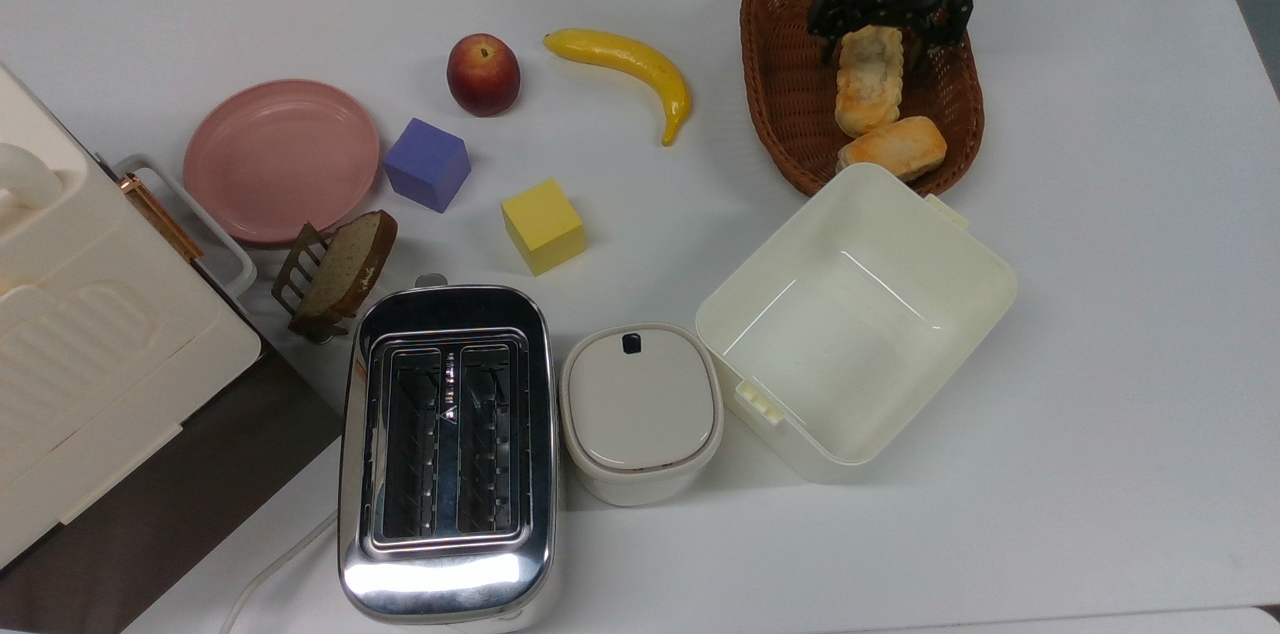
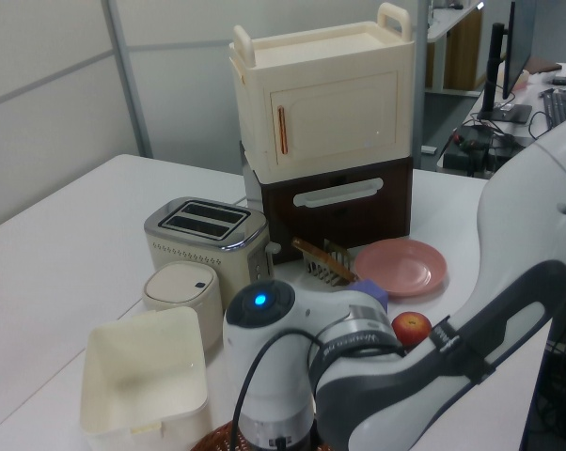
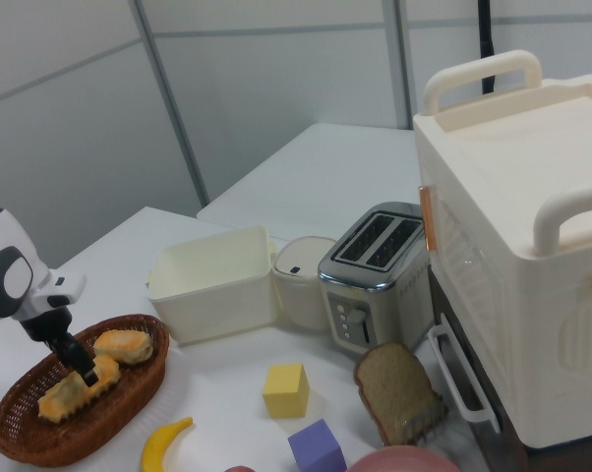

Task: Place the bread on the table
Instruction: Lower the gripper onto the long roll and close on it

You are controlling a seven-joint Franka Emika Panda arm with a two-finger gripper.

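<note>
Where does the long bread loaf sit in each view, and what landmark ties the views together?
Top view: bread upper right, in the brown basket, claw at its far end.
Left view: hidden behind the arm.
Right view: bread lower left, in the basket.
Shared landmark: the cream tub.
</note>
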